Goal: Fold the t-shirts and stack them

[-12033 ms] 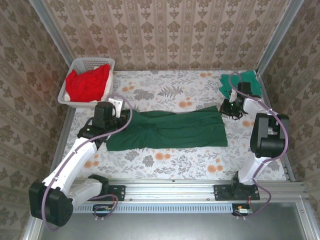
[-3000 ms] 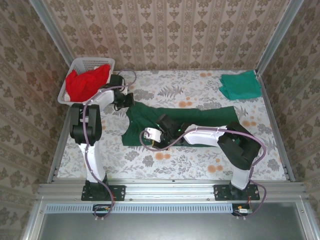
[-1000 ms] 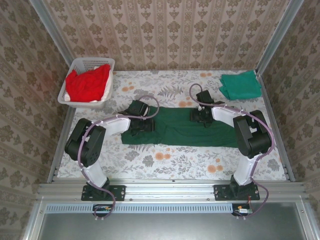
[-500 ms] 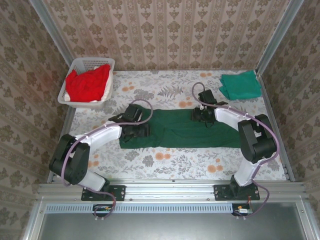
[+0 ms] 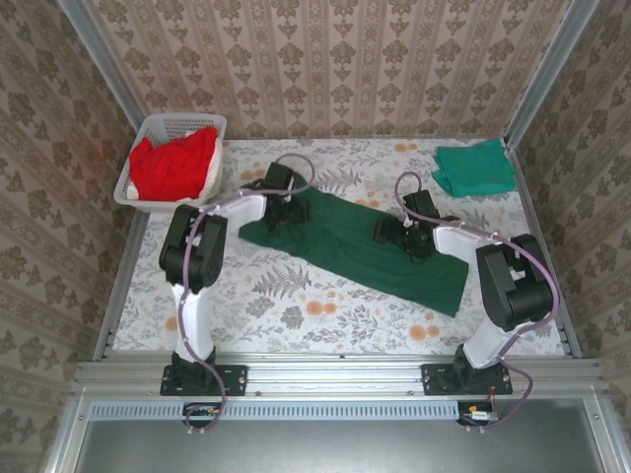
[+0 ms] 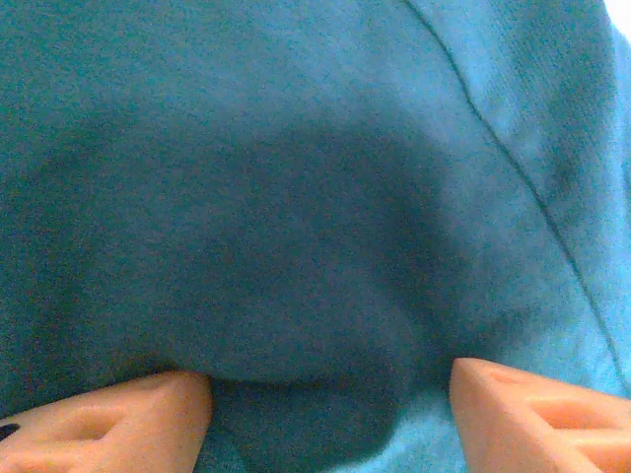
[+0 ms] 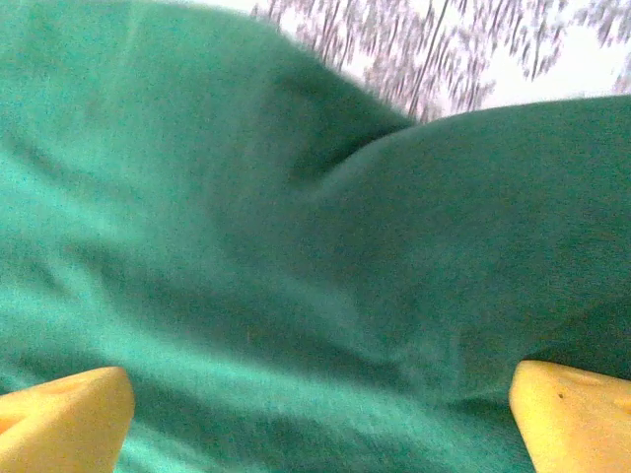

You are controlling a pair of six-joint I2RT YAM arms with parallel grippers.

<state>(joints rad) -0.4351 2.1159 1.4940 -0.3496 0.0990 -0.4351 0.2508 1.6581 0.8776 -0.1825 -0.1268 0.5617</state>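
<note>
The dark forest-green t-shirt lies as a long folded strip, slanting from the far left to the near right of the table. My left gripper rests on its far-left end. In the left wrist view its fingers stand apart with a soft bulge of the cloth between them, not pinched. My right gripper sits on the strip's middle, and its fingers are spread wide over the green cloth. A folded teal-green t-shirt lies at the far right. Red t-shirts fill the basket.
The white slotted basket stands at the far left corner. Metal frame rails and patterned walls border the flowered table. Bare table shows in front of the green strip at left and behind it at centre.
The green strip has swung from level to slanted: its left end went farther back, its right end nearer. The left gripper moved back and the right jaws opened wide.
</note>
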